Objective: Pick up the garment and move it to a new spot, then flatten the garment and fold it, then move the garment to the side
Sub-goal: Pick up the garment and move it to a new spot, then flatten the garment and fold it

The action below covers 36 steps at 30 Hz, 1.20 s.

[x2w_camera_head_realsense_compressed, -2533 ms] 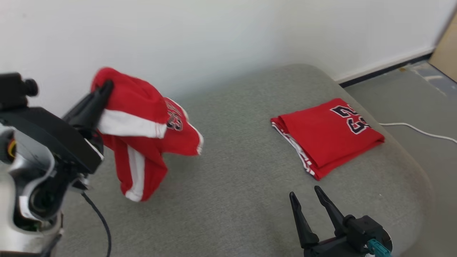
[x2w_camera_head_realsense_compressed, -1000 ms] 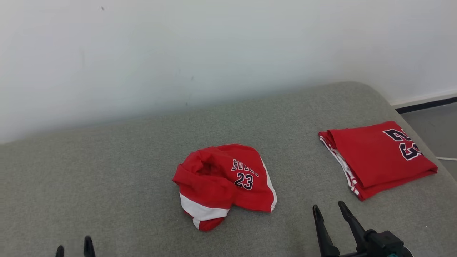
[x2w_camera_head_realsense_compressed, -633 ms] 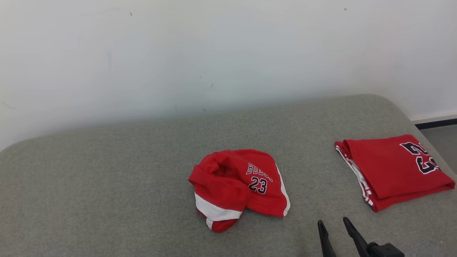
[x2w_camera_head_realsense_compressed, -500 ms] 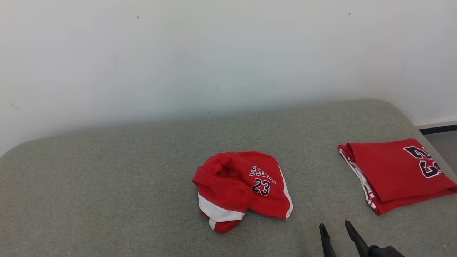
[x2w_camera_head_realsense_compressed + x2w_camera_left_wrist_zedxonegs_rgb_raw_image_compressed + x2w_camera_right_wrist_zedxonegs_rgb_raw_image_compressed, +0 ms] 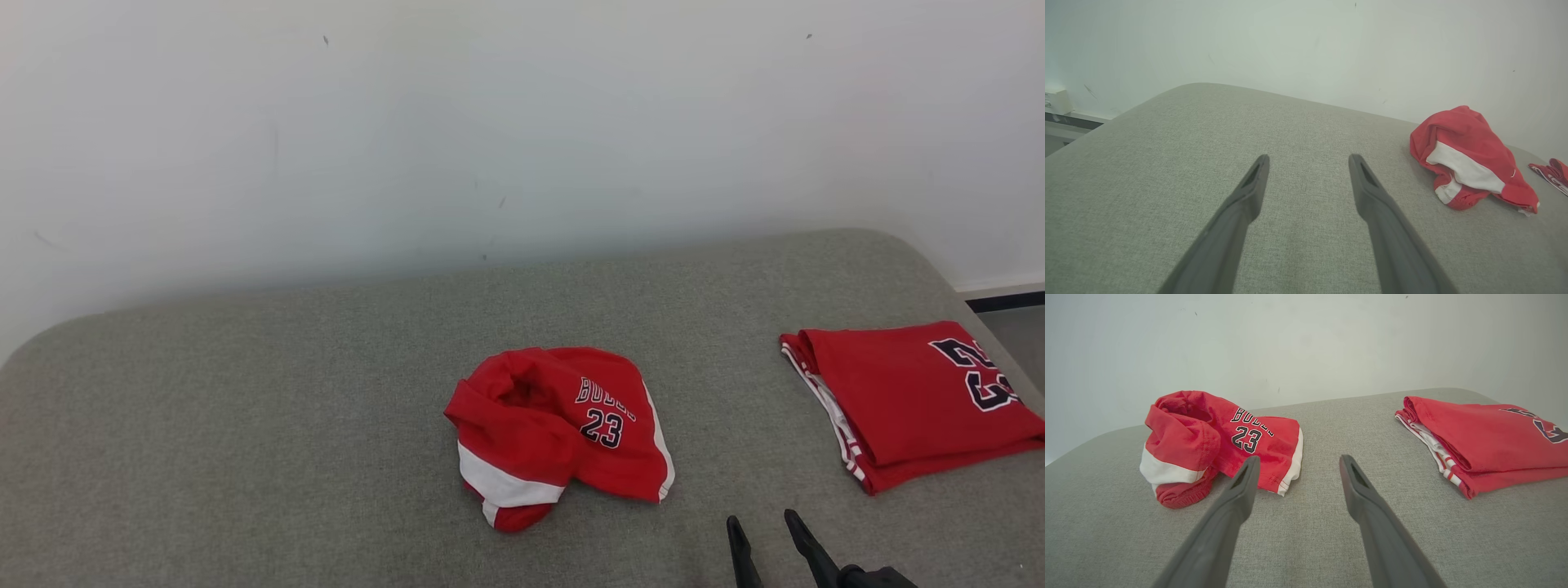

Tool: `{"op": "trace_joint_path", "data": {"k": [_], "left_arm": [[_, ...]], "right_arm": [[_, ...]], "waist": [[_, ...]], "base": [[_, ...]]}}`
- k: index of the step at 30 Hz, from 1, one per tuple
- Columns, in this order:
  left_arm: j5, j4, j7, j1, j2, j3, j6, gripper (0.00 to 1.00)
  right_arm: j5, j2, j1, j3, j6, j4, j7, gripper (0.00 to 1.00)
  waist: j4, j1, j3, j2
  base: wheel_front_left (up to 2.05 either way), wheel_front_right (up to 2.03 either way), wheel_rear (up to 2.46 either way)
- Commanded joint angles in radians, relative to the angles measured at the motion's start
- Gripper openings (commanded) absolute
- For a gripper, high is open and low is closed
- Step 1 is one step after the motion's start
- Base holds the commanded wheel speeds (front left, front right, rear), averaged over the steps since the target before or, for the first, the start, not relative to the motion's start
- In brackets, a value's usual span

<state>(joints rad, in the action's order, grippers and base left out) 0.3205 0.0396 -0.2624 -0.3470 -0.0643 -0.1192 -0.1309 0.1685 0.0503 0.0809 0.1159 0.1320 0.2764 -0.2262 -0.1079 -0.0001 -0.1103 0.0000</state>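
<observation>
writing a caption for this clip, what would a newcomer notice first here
The crumpled red shorts, numbered 23, lie bunched in the middle of the grey cushion. A neatly folded red garment sits apart near the cushion's right end. The right end effector, open, points up from the head view's bottom edge between them.

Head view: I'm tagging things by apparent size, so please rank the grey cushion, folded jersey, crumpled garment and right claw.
1. grey cushion, by far.
2-3. folded jersey and crumpled garment: about alike, and the frame edge cuts the jersey, so unranked.
4. right claw, partly in frame.
</observation>
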Motion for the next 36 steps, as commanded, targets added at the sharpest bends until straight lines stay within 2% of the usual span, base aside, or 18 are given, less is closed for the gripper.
{"op": "trace_joint_path", "data": {"k": [1, 13, 20, 23, 29, 36], "left_arm": [[0.014, 0.005, -0.003, 0.013, -0.007, 0.0, 0.001, 1.0], [0.02, 0.013, -0.003, 0.031, -0.019, 0.009, 0.001, 1.0], [0.023, 0.007, -0.003, 0.043, -0.022, 0.016, 0.001, 1.0], [0.021, 0.004, -0.003, 0.048, -0.024, 0.031, 0.001, 1.0], [0.02, -0.009, -0.003, 0.061, -0.023, 0.065, 0.001, 1.0], [0.009, -0.042, -0.003, 0.061, -0.024, 0.092, 0.001, 1.0]], "right_arm": [[0.001, 0.0, 0.001, 0.0, -0.003, 0.0, -0.005, 1.0], [0.009, 0.0, -0.027, 0.023, -0.003, 0.002, 0.007, 1.0], [0.041, 0.001, -0.142, 0.118, -0.003, 0.023, 0.096, 1.0], [0.082, 0.0, -0.234, 0.14, -0.003, 0.081, 0.187, 1.0], [0.204, 0.001, -0.361, 0.159, -0.003, 0.229, 0.279, 1.0], [0.224, 0.001, -0.467, 0.206, -0.003, 0.414, 0.298, 1.0]], "waist": [[-0.001, 0.0001, 0.003, 0.0], [0.008, 0.0001, 0.006, 0.0], [0.026, 0.0001, 0.018, 0.0], [0.05, 0.0001, 0.029, 0.0], [0.104, 0.0001, 0.05, 0.0], [0.164, 0.0001, 0.074, 0.0]], "base": [[0.0, 0.0, 0.0], [0.0, 0.0, 0.0], [0.0, 0.0, 0.0], [0.0, 0.0, 0.0], [0.0, 0.0, 0.0], [0.0, 0.0, 0.0]]}}
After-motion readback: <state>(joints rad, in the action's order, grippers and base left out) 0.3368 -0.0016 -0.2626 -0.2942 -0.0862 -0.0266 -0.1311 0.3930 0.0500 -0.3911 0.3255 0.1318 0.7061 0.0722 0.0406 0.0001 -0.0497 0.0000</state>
